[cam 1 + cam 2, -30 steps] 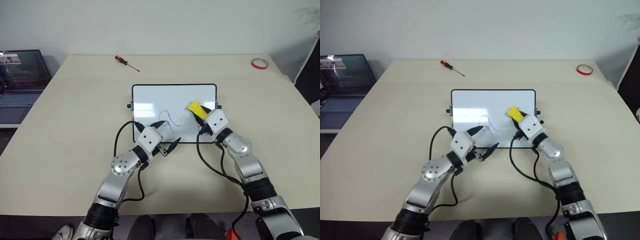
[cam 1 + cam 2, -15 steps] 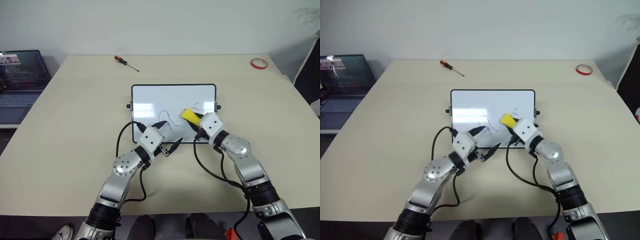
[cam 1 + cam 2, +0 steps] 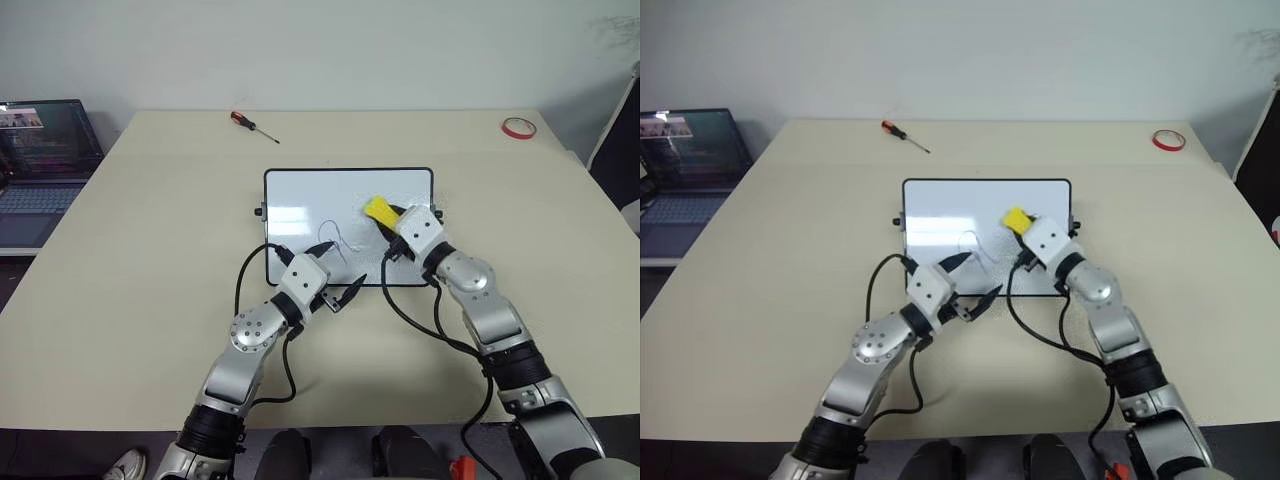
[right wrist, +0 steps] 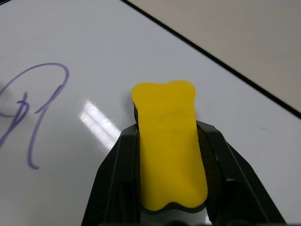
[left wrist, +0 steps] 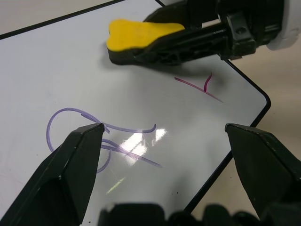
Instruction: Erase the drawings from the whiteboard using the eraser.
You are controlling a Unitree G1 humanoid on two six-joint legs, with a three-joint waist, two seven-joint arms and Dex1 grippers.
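Observation:
The whiteboard (image 3: 310,195) lies flat at the middle of the table. A purple looped squiggle (image 3: 335,238) of the drawings sits near its centre, and a short red stroke (image 5: 200,84) lies close to the board's near right corner. My right gripper (image 3: 390,219) is shut on the yellow eraser (image 3: 378,210), which rests against the board's right half, just right of the squiggle. Over the board's near edge my left gripper (image 3: 338,268) stands open and holds nothing, its left fingertip over the squiggle and its right one by the board's edge in the left wrist view.
A red-handled screwdriver (image 3: 254,126) lies at the back left of the table and a red tape ring (image 3: 518,127) at the back right corner. An open laptop (image 3: 40,165) stands beyond the table's left edge.
My right gripper swept the eraser left and toward me over the board, then back away to the board's right half. The left arm stayed still.

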